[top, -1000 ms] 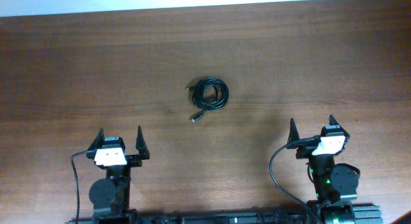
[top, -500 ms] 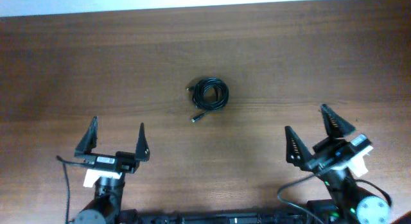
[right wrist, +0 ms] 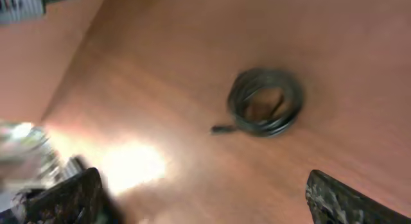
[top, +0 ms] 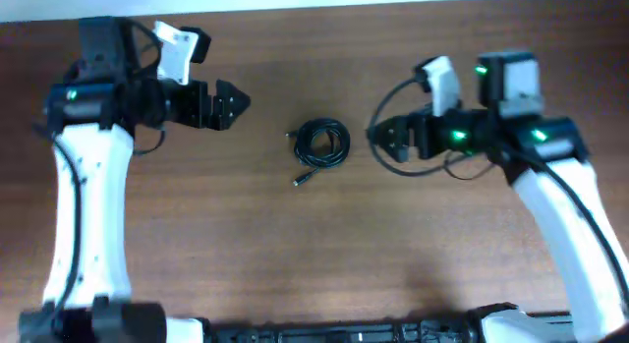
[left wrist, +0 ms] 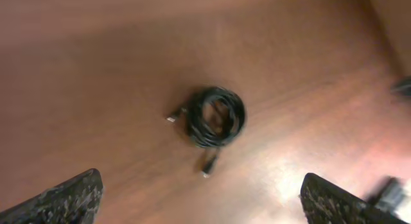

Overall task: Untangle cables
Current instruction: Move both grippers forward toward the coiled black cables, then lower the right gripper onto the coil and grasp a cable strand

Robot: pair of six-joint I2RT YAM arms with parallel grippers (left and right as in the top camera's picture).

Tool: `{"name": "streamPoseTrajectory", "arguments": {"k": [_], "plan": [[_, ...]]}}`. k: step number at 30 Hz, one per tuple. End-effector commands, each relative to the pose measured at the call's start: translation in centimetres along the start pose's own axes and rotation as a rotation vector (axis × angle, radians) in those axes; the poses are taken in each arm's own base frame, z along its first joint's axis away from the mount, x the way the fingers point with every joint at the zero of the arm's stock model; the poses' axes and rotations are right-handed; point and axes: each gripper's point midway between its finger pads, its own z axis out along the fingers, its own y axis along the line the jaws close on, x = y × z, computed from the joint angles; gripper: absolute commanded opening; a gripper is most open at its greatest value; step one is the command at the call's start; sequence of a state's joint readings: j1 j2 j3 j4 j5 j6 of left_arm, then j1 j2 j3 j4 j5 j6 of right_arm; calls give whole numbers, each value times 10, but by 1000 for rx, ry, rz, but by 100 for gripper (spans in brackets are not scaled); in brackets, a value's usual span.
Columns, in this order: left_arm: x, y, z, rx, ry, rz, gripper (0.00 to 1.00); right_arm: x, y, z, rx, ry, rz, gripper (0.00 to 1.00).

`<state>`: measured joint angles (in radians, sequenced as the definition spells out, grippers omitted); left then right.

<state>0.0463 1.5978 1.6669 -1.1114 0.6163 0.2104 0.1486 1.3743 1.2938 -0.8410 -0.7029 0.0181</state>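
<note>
A coiled black cable (top: 322,143) lies on the brown wooden table (top: 314,245), with one plug end trailing toward the front. It also shows in the left wrist view (left wrist: 215,117) and, blurred, in the right wrist view (right wrist: 265,102). My left gripper (top: 233,102) is open and empty, held above the table to the left of the coil. My right gripper (top: 385,143) is open and empty, held above the table to the right of the coil. Both point toward the coil and neither touches it.
The table's far edge (top: 314,11) meets a white wall at the top. My right arm's own black cable (top: 398,166) loops beneath its wrist.
Both arms have risen from their rest pose at the front edge and swung out over the table, coming to either side of the coil. The cable has not moved.
</note>
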Motion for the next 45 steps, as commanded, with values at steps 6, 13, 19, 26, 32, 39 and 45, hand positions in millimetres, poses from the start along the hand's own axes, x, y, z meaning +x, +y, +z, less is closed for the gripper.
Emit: {"name": "streamPoseTrajectory", "arguments": {"k": [6, 13, 19, 26, 32, 39, 45], "plan": [[43, 19, 100, 192, 275, -258, 99, 62, -65, 133, 9, 344, 481, 78], [74, 34, 155, 143, 408, -253, 99, 69, -103, 173, 264, 296, 499, 72], [72, 36, 157, 136, 398, -241, 99, 56, -115, 181, 405, 183, 566, 57], [71, 37, 158, 135, 392, -237, 99, 51, -113, 188, 409, 154, 557, 47], [70, 37, 158, 135, 389, -235, 99, 64, -124, 203, 461, 165, 585, 32], [70, 37, 158, 135, 389, -235, 99, 41, -102, 194, 338, 217, 583, 30], [70, 35, 159, 137, 391, -231, 99, 58, -107, 194, 367, 251, 595, 30]]}}
